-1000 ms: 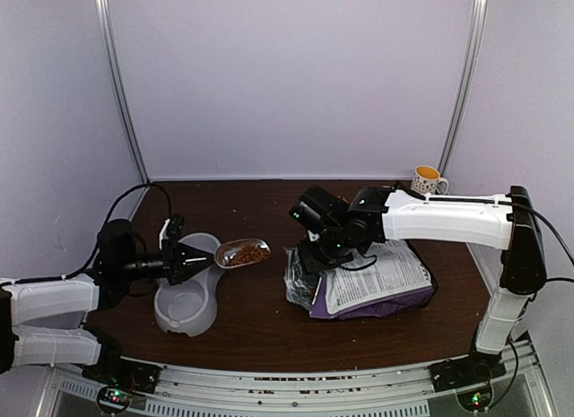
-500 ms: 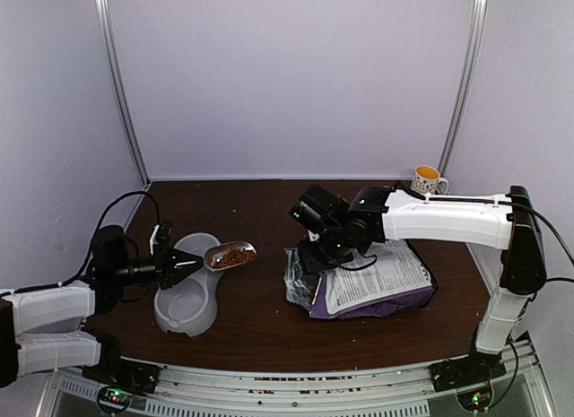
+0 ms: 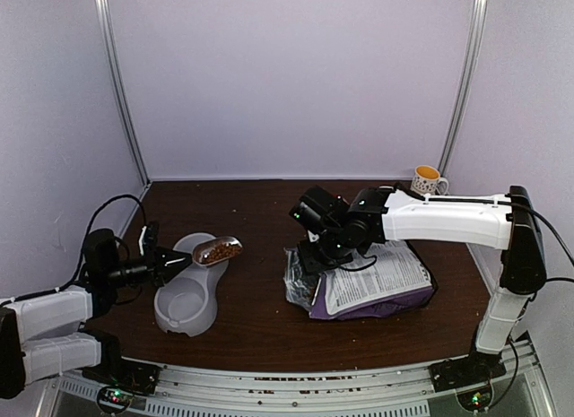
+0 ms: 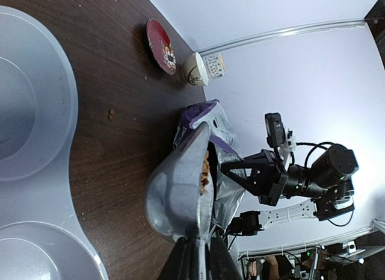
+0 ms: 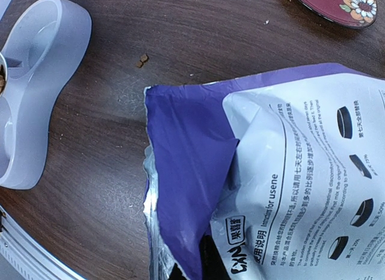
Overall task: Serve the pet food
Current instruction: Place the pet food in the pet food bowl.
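Brown pet food (image 3: 215, 252) in scoop (image 4: 174, 196), left claw (image 3: 184, 260) holding it level.

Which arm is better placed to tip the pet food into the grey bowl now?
The left arm. Its jaws are shut on the scoop, which holds the pet food right at the edge of the bowl. The right arm grips the bag's edge, apart from the bowl.

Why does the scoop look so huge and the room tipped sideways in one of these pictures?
Left wrist view: the camera sits right behind the left end effector, so the scoop looms close and the table runs up the frame. Top external view: evenly lit and level.
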